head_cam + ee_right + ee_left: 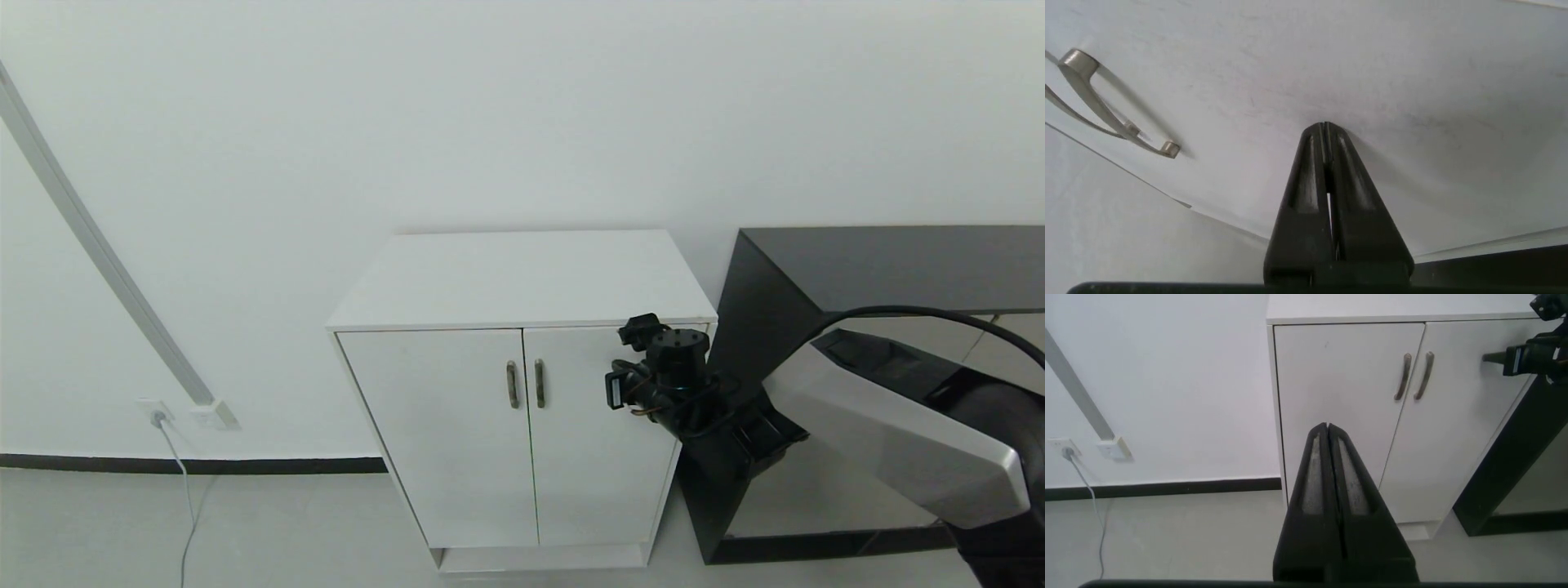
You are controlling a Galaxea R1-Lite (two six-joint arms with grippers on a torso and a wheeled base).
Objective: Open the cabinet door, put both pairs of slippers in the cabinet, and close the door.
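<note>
The right tool [1327,126] is pinched shut near the door [604,441], beside its handle [540,383], so it may just bump the door and miss.

This is a bare indoor room, more a sparsely furnished test space or office corner than a lived-in home. A plain white wall [522,106] meets a smooth pale grey floor [286,531] along a black skirting strip [245,465]. A white cable duct [102,245] slants down the wall to a socket [153,411] with a plugged-in grey lead [188,490]. Against the wall stand a low white two-door cabinet [522,278] and, just beside it, a dark glossy unit [890,261].
</note>
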